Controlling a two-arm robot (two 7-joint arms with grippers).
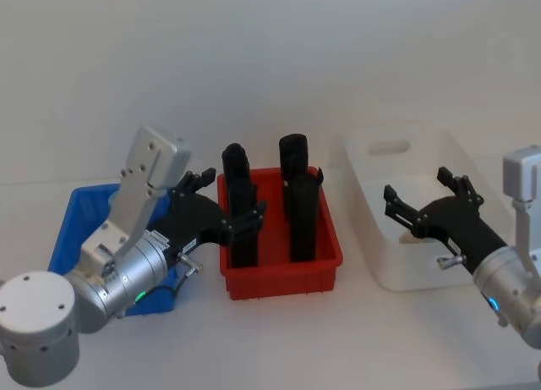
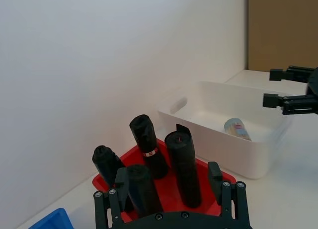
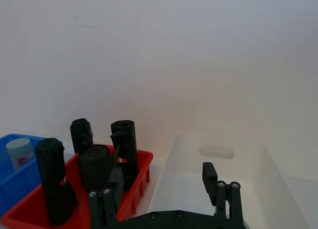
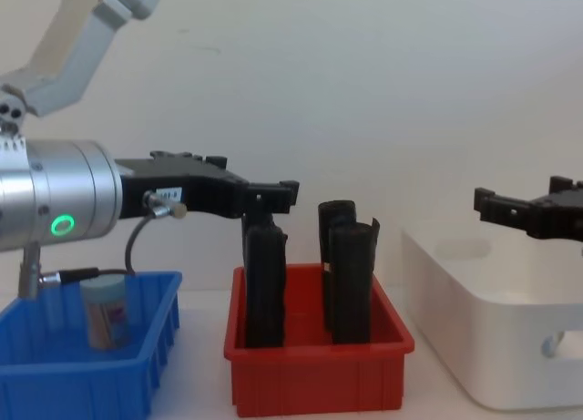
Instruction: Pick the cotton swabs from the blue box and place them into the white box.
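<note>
Plainly the job sits between two picks. The left gripper (image 1: 230, 197) hangs with its fingers apart and nothing between them, raised above the seam where the blue box (image 1: 72, 214) meets the red bin (image 1: 283, 273). In the chest view its fingertips reach out over the nearest of the black rolls (image 4: 264, 283) in that bin, clear of their tops. Below and behind its wrist, one swab jar (image 4: 105, 311) stands upright in the blue box, near the wall facing the red bin; nothing touches it.

The right gripper (image 1: 418, 187) is also spread and empty, held over the white box (image 1: 372, 180). A second jar (image 2: 237, 128) lies on its side on that box's floor, beneath the gripper, so I judge one delivery done and the standing jar the one left to fetch.

The next move probably falls to the left arm. It would need to draw back from the red bin, tip its fingers down over the teal lid and descend inside the blue box's rim. The jar is close to the wall, so the fingers should straddle it along the free direction, or one may catch the rim. The rolls stand tall just beside, and any carry toward the white box must pass above them.
</note>
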